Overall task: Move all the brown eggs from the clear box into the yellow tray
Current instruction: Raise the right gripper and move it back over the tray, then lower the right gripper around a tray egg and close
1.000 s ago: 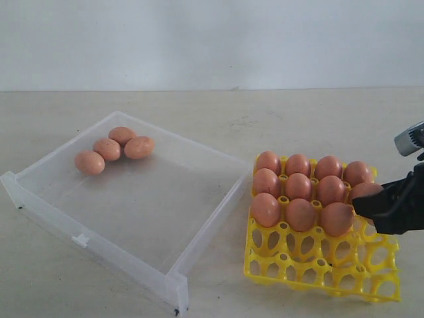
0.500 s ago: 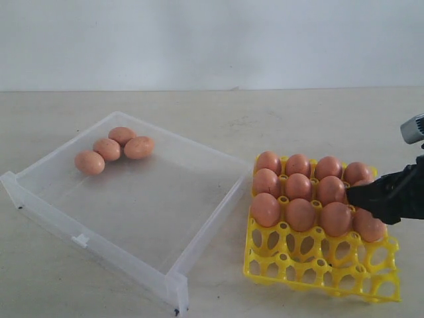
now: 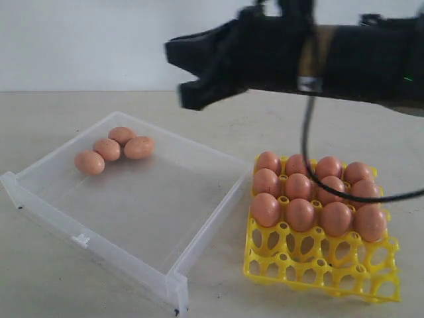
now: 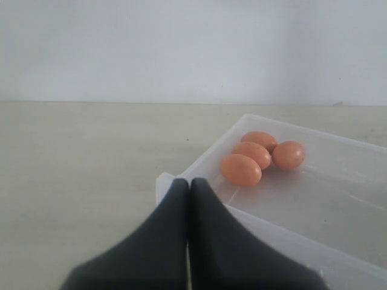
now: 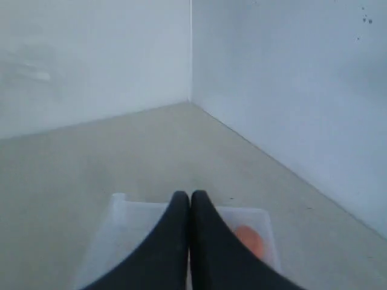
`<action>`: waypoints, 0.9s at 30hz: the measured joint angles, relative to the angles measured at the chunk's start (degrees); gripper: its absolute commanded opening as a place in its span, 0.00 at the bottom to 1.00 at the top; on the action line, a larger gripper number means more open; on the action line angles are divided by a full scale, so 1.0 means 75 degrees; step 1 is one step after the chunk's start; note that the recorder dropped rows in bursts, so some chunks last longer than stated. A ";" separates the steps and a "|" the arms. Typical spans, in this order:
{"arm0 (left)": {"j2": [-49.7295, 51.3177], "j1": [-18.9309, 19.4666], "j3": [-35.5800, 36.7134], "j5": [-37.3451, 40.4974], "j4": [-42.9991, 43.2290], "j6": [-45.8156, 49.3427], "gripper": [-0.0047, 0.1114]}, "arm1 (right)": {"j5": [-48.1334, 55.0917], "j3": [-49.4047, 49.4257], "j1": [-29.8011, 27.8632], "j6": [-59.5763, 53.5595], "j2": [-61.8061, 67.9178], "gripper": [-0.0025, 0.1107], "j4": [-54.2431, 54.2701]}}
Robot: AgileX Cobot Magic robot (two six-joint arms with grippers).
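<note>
Four brown eggs [image 3: 107, 149] lie clustered in the far corner of the clear box [image 3: 152, 205], upper left of the exterior frame. Twelve more fill three rows of the yellow tray [image 3: 311, 266] at lower right. The right gripper [image 5: 190, 198] hangs at upper centre, empty and pressed closed; the left gripper [image 4: 188, 184] is likewise closed and empty.

The right gripper [image 5: 190, 194] fills the lower middle of the view, its two black fingers [image 5: 166, 248] pressed flat against each other along a thin seam. Beyond and beneath their tips lies the clear box [image 5: 118, 208], its far corners rounded and its walls hazy (the focus is soft here). One brown egg [image 5: 250, 240] shows inside it, just beside one finger. The box rests on a pale beige surface [image 5: 121, 145] that runs to two white walls [image 5: 290, 78] meeting in a corner.
</note>
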 measured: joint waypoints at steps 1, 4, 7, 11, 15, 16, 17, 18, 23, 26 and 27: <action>0.0000 0.0000 0.0000 0.0000 0.0000 0.0000 0.00 | 0.0743 -0.0419 0.0380 -0.0310 0.0255 0.02 0.0057; 0.0000 0.0000 0.0000 0.0000 0.0000 0.0000 0.00 | 0.3815 -0.2184 0.1536 -0.0971 0.1757 0.02 0.0254; 0.0000 0.0000 0.0000 0.0000 0.0000 0.0000 0.00 | 0.8104 -0.4620 0.2184 -0.4770 0.3881 0.02 0.4151; 0.0000 0.0000 0.0000 0.0000 0.0000 0.0000 0.00 | 1.1653 -0.7067 0.2216 -0.9567 0.5121 0.02 0.8799; 0.0000 0.0000 0.0000 0.0000 0.0000 0.0000 0.00 | 1.1898 -0.9933 0.2154 -0.8755 0.6170 0.02 0.9885; 0.0000 0.0000 0.0000 0.0000 0.0000 0.0000 0.00 | 1.1872 -1.0391 0.2070 -0.8529 0.6423 0.02 0.9999; 0.0000 0.0000 0.0000 0.0000 0.0000 0.0000 0.00 | 1.2049 -1.1155 0.1871 -0.8254 0.6944 0.02 1.0273; 0.0000 0.0000 0.0000 0.0000 0.0000 0.0000 0.00 | 1.2257 -1.1516 0.1753 -0.8178 0.7245 0.02 1.0434; 0.0000 0.0000 0.0000 0.0000 0.0000 0.0000 0.00 | 1.3284 -1.2438 0.1480 -0.8396 0.8208 0.29 1.0598; 0.0000 0.0000 0.0000 0.0000 0.0000 0.0000 0.00 | 1.3417 -1.2499 0.1480 -0.8610 0.8195 0.58 1.0630; 0.0000 0.0000 0.0000 0.0000 0.0000 0.0000 0.00 | 1.3417 -1.2499 0.1480 -0.8610 0.8195 0.62 1.0630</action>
